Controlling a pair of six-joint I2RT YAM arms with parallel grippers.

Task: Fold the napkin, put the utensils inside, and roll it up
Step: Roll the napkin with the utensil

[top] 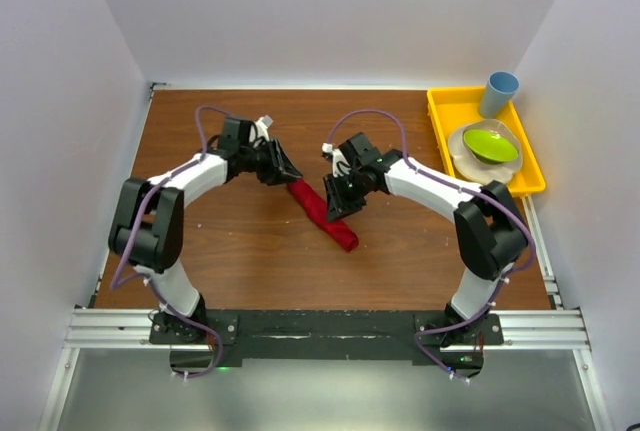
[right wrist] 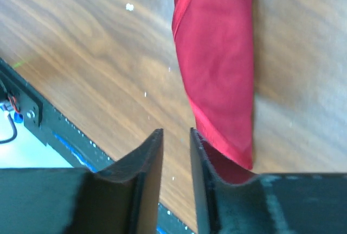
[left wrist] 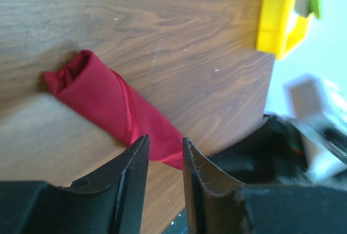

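The napkin [top: 344, 234] is a narrow red roll lying slantwise on the brown table, its upper end to the left. My left gripper [top: 290, 173] hovers at that upper-left end. In the left wrist view its fingers stand open [left wrist: 165, 141] with only the roll's [left wrist: 108, 101] near tip and bare wood showing through the gap. My right gripper [top: 335, 209] is over the roll's middle. Its fingers are open [right wrist: 176, 133] with wood between them, and the napkin [right wrist: 219, 65] lies just outside the right finger. The utensils are hidden from every view.
A yellow tray [top: 440, 111] at the back right holds a blue cup [top: 499, 93] and a green bowl [top: 490, 143] on a plate; its corner [left wrist: 276, 17] shows in the left wrist view. White walls enclose the table. A black rail [top: 320, 326] runs along the near edge.
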